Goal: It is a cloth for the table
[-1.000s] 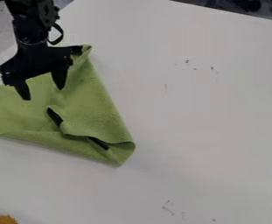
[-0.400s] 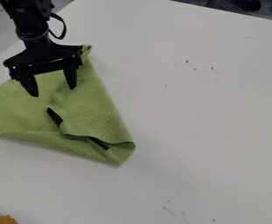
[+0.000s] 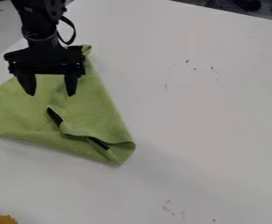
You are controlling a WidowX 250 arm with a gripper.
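From where I stood, the black arm [image 3: 40,24] came in from the upper left, a dark cable [image 3: 73,34] looped beside it. Its gripper [image 3: 51,95] hung over the upper part of the green cloth [image 3: 97,118], pointing downward. The jaws stood wide apart, one on each side with green showing between them, and they had hold of nothing; whether the tips touched the fabric I could not tell.

The cloth lay rumpled on the left part of the white table [image 3: 202,131], one corner pointing up behind the gripper and another toward the lower middle. Its lower edge was folded over, and dark strips showed on it: one at the far left, one near the centre [image 3: 54,117] and one by the lower fold (I took them for part of the cloth, though I couldn't be sure). Near the bottom left corner was a small orange-yellow thing [image 3: 6,219], and small dark marks [image 3: 187,61] dotted the tabletop
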